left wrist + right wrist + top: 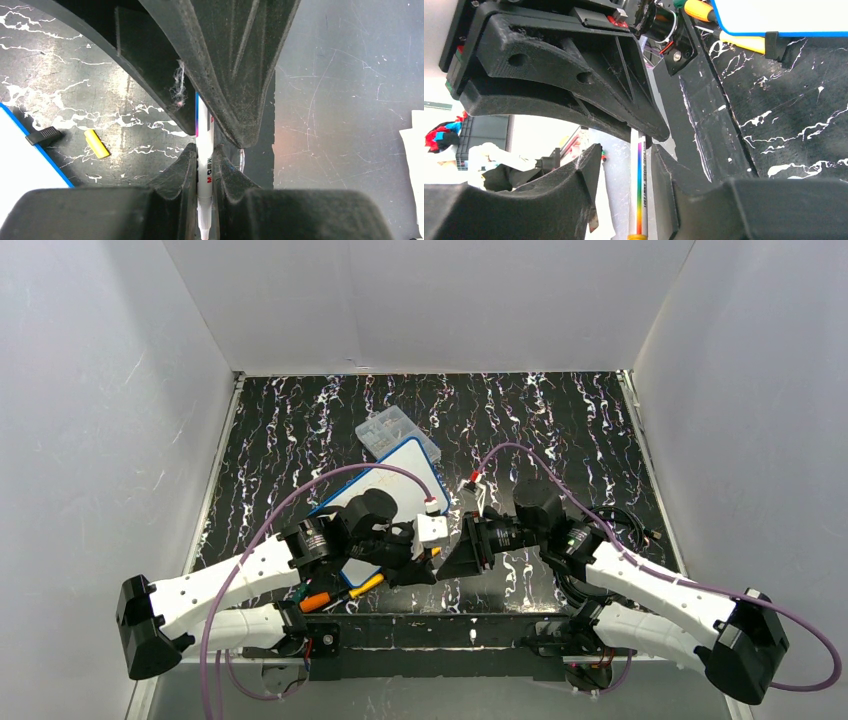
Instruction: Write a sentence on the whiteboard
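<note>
The whiteboard [405, 465] lies mid-table, white with a blue rim, its near half under my left arm; its corner also shows in the wrist views [15, 165] [774, 15]. No sentence shows on its bare parts. My left gripper [425, 565] [204, 150] is shut on a thin white marker [204, 167] with its bare nib pointing towards the camera. My right gripper [452, 555] [626, 149] faces it tip to tip and straddles the marker's rainbow-striped rear [639, 200]. It is open, with a clear gap on one side.
A clear compartment box [390, 428] sits behind the board. A yellow cap [96, 143] and a black clip [44, 135] lie by the board's edge. Yellow [365, 585] and orange [315, 600] screwdrivers rest near the front rail. White walls enclose three sides.
</note>
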